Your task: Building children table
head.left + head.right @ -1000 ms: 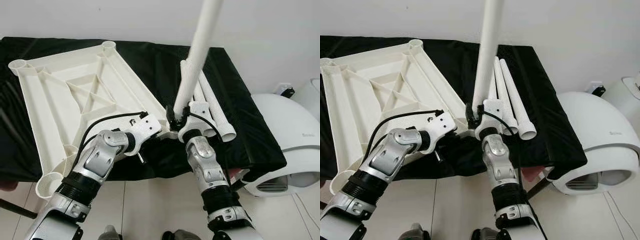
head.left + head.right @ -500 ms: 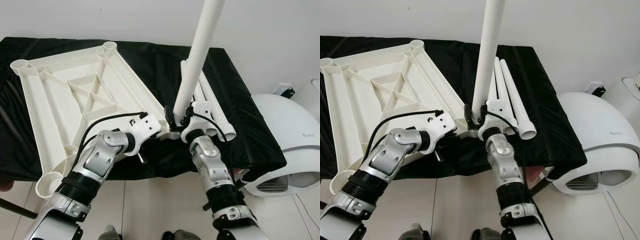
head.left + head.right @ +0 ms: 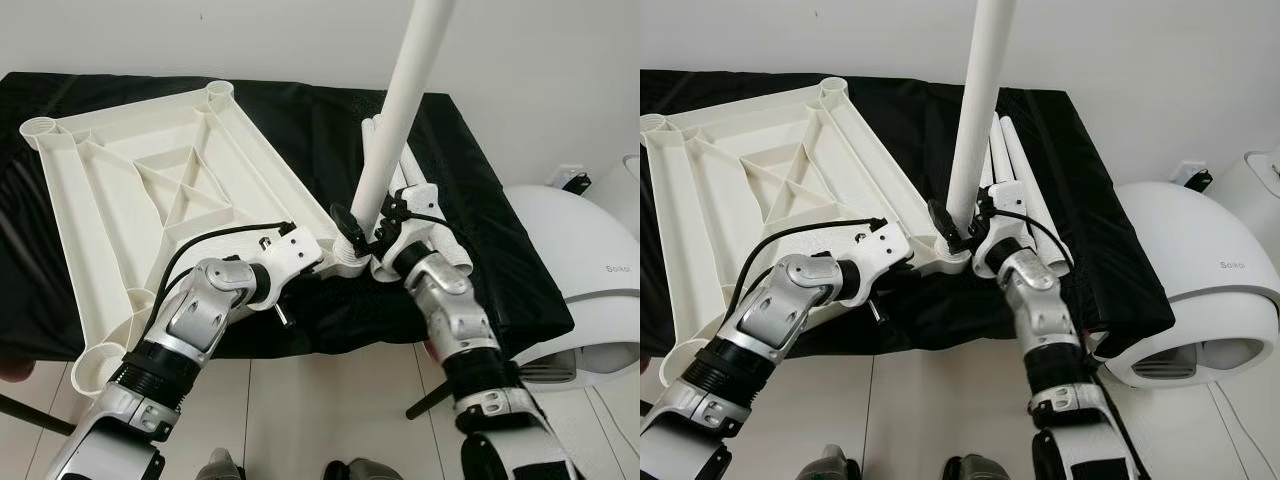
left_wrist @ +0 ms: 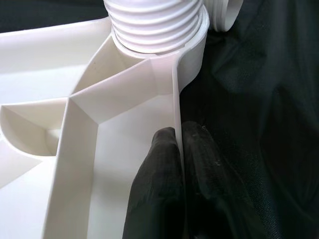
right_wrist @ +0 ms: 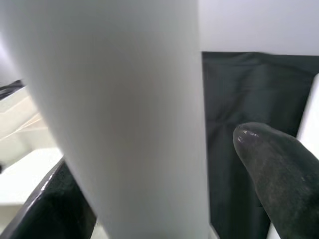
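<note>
The right tool (image 3: 372, 232) is open around the upright white leg (image 3: 395, 120), its wrist having swung rightward, suggesting the leg is being screwed into the tabletop (image 3: 150, 190) corner socket (image 4: 154, 25). The left tool (image 4: 179, 149) is pinching that rim on the black-draped surface (image 3: 500, 270).

The upright leg (image 3: 398, 110) runs off the frame's top edge. Its threaded foot (image 4: 152, 25) hides the corner socket (image 4: 192, 47). Beside the leg, the spare legs (image 3: 1025, 205) lie partly behind the right arm.
</note>
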`<state>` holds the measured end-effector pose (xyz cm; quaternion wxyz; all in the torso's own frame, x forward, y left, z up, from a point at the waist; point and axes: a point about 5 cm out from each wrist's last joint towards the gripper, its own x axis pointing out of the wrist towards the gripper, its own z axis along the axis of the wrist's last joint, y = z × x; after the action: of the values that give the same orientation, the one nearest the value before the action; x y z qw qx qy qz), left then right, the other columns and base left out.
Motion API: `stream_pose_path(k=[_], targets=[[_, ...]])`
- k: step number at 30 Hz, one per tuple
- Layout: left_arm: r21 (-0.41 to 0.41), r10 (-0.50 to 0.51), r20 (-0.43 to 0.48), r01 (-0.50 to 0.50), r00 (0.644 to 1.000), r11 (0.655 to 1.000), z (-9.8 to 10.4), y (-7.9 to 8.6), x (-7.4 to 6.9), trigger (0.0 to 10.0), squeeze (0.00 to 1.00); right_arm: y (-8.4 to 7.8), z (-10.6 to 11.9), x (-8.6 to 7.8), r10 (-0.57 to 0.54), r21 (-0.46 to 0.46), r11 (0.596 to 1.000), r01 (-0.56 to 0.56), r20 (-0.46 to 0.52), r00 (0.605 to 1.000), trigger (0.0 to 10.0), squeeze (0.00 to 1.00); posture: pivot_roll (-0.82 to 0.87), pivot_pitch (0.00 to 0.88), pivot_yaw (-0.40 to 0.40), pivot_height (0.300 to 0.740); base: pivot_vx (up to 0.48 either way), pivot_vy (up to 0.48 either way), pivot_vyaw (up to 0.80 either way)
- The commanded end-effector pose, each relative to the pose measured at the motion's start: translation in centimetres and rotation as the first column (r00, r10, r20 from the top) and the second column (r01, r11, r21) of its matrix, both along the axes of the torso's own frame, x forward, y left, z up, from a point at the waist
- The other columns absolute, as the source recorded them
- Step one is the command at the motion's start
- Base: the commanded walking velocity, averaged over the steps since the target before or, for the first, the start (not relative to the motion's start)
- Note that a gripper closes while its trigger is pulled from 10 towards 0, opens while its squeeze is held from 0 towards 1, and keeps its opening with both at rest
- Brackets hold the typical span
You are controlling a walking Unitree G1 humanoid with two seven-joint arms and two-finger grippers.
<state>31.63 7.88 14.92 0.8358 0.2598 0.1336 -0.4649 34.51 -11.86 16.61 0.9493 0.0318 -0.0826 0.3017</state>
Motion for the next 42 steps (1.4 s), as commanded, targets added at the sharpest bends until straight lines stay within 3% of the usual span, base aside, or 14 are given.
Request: stream_pose_path(k=[1, 6, 11, 15, 21, 32, 33, 34, 35, 36, 37, 42], targets=[[0.000, -0.034, 0.035, 0.034, 0.999, 0.999, 0.9, -0.8, -0.1, 10.0, 0.00, 0.0, -0.2, 0.0, 0.082, -0.009, 0.997, -0.082, -0.019, 0.996, 10.0, 0.00, 0.02, 0.095, -0.050, 0.740, 0.000, 0.000, 0.00], [-0.012, -0.027, 0.036, 0.027, 0.999, 1.000, 1.1, -0.9, -0.1, 10.0, 0.00, -0.4, -0.2, -0.4, 0.212, -0.035, 0.977, -0.212, -0.016, 0.977, 10.0, 0.00, 0.02, 0.110, -0.058, 0.740, 0.000, 0.000, 0.00], [-0.018, -0.024, 0.034, 0.025, 0.999, 1.000, 1.1, -0.8, -0.2, 10.0, 0.00, -1.0, -0.3, -0.4, 0.272, -0.044, 0.961, -0.274, -0.046, 0.961, 10.0, 0.00, 0.02, 0.128, -0.064, 0.740, 0.000, 0.000, 0.00], [-0.020, -0.015, 0.038, 0.016, 0.999, 1.000, 1.3, -0.7, 0.0, 10.0, 0.00, -1.7, -0.7, -0.4, 0.370, -0.105, 0.920, -0.377, -0.080, 0.926, 10.0, 0.00, 0.02, 0.138, -0.065, 0.740, 0.000, 0.000, 0.00], [-0.024, -0.018, 0.033, 0.018, 0.999, 1.000, 1.3, -0.8, -0.2, 10.0, 0.00, -2.4, -0.5, -0.2, 0.419, -0.157, 0.891, -0.427, -0.082, 0.904, 10.0, 0.00, 0.02, 0.140, -0.061, 0.740, 0.000, 0.000, 0.00], [-0.021, -0.019, 0.026, 0.020, 0.999, 1.000, 1.2, -0.8, -0.4, 10.0, 0.00, -2.8, 0.2, 0.5, 0.438, -0.195, 0.878, -0.437, -0.041, 0.898, 10.0, 0.00, 0.02, 0.139, -0.057, 0.740, 0.000, 0.000, 0.00], [-0.020, -0.017, 0.026, 0.018, 1.000, 1.000, 1.2, -0.8, -0.3, 10.0, 0.00, -2.6, 0.3, 0.5, 0.440, -0.192, 0.878, -0.439, -0.038, 0.897, 4.8, 0.00, 0.02, 0.137, -0.056, 0.740, 0.000, 0.000, 0.00], [-0.020, -0.017, 0.026, 0.018, 1.000, 1.000, 1.2, -0.8, -0.3, 10.0, 0.00, -2.6, 0.3, 0.5, 0.440, -0.192, 0.878, -0.439, -0.038, 0.897, 4.8, 0.00, 0.02, 0.137, -0.056, 0.740, 0.000, 0.000, 0.00], [-0.019, -0.016, 0.027, 0.016, 1.000, 1.000, 1.3, -0.7, -0.3, 10.0, 0.00, -2.4, 0.3, 0.6, 0.443, -0.184, 0.879, -0.441, -0.031, 0.896, 3.5, 0.00, 0.02, 0.137, -0.056, 0.740, 0.000, 0.000, 0.00], [-0.019, -0.016, 0.027, 0.016, 1.000, 1.000, 1.3, -0.7, -0.3, 10.0, 0.00, -2.4, 0.3, 0.6, 0.443, -0.184, 0.879, -0.441, -0.031, 0.896, 3.5, 0.00, 0.02, 0.137, -0.056, 0.740, 0.000, 0.000, 0.00], [-0.020, -0.014, 0.026, 0.015, 1.000, 1.000, 1.3, -0.7, -0.3, 10.0, 0.00, -2.3, 0.3, 0.7, 0.445, -0.180, 0.878, -0.442, -0.026, 0.895, 0.0, 0.00, 0.02, 0.135, -0.056, 0.740, 0.000, 0.000, 0.00], [-0.020, -0.013, 0.026, 0.014, 1.000, 1.000, 1.3, -0.7, -0.3, 10.0, 0.00, -2.1, 0.2, 0.7, 0.450, -0.177, 0.877, -0.446, -0.021, 0.893, 0.0, 0.00, 0.03, 0.134, -0.055, 0.740, 0.000, 0.000, 0.00]])
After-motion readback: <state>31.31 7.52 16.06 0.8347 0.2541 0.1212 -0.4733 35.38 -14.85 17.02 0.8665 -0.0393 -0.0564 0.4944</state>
